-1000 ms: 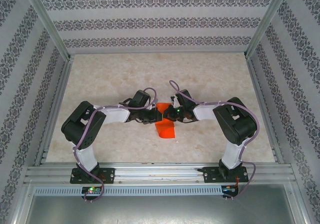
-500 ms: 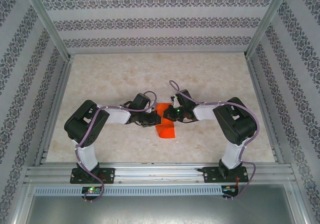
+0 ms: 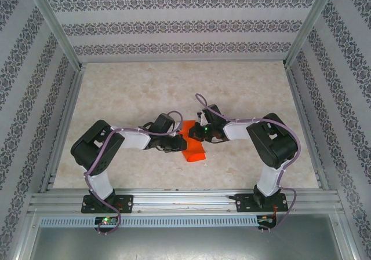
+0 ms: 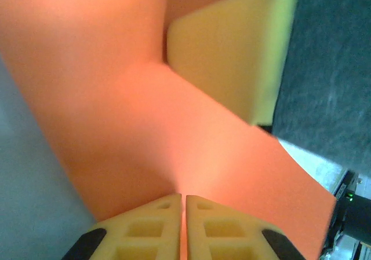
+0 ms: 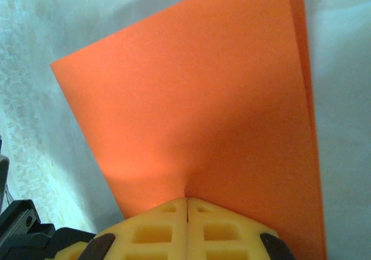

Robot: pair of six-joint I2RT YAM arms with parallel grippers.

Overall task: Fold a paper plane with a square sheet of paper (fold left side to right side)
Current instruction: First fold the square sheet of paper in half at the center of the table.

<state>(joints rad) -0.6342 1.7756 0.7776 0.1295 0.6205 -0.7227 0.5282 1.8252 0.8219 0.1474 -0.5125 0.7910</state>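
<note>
Counter (image 3: 116, 92) centre has the square sheet of paper (image 3: 195, 148), folded over and seemingly raised slightly, with left claw (image 4: 183, 199) and right claw (image 5: 186, 201) each pinched shut on it.

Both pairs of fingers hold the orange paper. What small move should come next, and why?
Probably the left fingers should carry their edge slightly rightward until the layers lie flush. Both pairs are shut on the orange sheet, and by the right fingers its two layers show a slight offset along one edge, so the fold seems unaligned.
</note>
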